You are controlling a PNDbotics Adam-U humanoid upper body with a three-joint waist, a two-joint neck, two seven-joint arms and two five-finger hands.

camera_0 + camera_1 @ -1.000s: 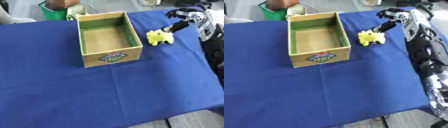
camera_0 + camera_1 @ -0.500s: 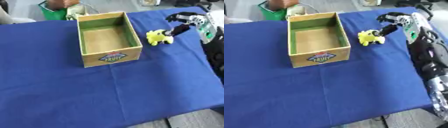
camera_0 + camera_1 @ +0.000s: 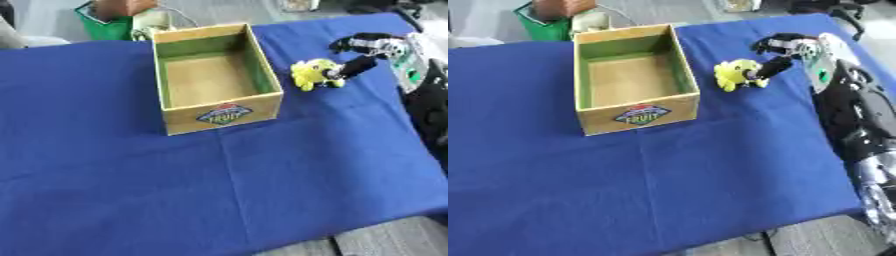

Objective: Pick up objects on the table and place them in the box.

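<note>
Since a second ago our right hand (image 3: pixel 367 50) has lowered a little, already beside the toy; in the left eye view its thumb touches the yellow plush toy (image 3: pixel 313 75), fingers arched above, nothing grasped yet. In the right eye view, the toy sits just right of the empty fruit box (image 3: pixel 636 116), ready for lifting in.

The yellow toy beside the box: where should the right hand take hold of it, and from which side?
Probably round the yellow toy's rounded body, from its right: the right hand already has a finger against that side, while the box stands close on the left.
</note>
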